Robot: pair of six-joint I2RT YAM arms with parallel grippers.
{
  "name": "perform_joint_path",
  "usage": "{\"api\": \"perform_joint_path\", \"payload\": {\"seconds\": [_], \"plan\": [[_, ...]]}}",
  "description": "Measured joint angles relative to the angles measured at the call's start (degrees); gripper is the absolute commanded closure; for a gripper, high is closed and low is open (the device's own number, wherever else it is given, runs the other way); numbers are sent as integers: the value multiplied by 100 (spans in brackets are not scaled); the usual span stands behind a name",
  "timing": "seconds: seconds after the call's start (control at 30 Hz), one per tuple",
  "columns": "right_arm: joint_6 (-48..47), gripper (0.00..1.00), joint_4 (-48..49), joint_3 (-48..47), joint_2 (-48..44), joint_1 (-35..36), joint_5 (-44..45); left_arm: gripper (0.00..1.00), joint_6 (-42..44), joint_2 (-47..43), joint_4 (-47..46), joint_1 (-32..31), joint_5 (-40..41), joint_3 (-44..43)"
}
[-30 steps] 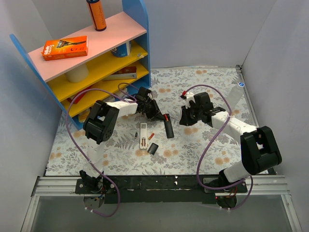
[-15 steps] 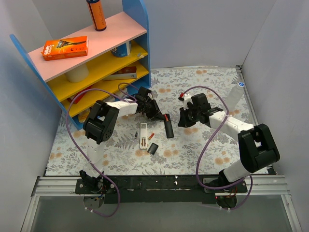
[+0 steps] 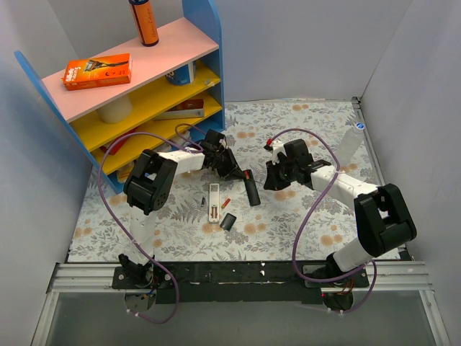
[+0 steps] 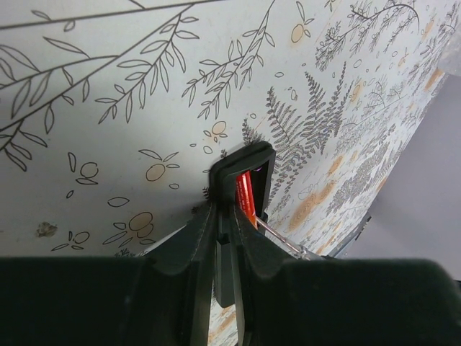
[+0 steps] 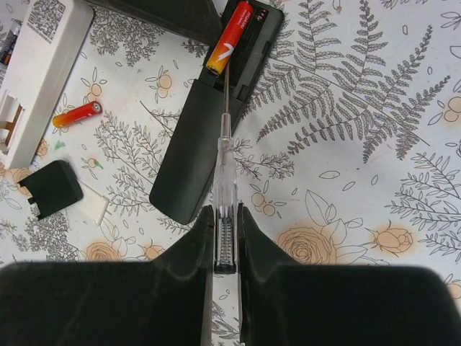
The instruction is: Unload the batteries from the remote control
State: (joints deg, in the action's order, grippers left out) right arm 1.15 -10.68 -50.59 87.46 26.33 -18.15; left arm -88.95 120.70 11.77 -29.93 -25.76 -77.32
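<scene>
The black remote [image 5: 189, 155] lies open on the floral mat, with one orange-red battery [image 5: 229, 36] in its compartment. My left gripper [image 4: 225, 216] is shut on the remote's battery end [image 4: 245, 169]; the battery [image 4: 245, 198] shows just beyond the fingers. My right gripper [image 5: 225, 216] is shut on a clear screwdriver [image 5: 225, 169], whose metal tip rests at the battery's near end. A second orange battery [image 5: 75, 114] lies loose on the mat beside the white remote [image 5: 36, 72]. In the top view the grippers [image 3: 236, 171] [image 3: 270, 180] flank the black remote [image 3: 251, 191].
A small black cover piece [image 5: 49, 189] and a thin white strip [image 5: 94, 207] lie near the white remote. The blue, yellow and pink shelf unit [image 3: 144, 101] stands at the back left. White walls enclose the mat at the sides and back.
My right gripper has moved left with the screwdriver, closer to the black remote. The left gripper and the remote have stayed where they were.
</scene>
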Motion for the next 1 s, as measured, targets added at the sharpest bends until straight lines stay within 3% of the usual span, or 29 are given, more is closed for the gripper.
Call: {"api": "perform_joint_path", "payload": {"seconds": [0.53, 1.0], "plan": [[-11, 99, -13, -146, -52, 166, 66, 83, 59, -125, 243, 24, 186, 9], [-153, 99, -181, -568, 20, 610, 304, 76, 133, -809, 634, 214, 634, 326]]}}
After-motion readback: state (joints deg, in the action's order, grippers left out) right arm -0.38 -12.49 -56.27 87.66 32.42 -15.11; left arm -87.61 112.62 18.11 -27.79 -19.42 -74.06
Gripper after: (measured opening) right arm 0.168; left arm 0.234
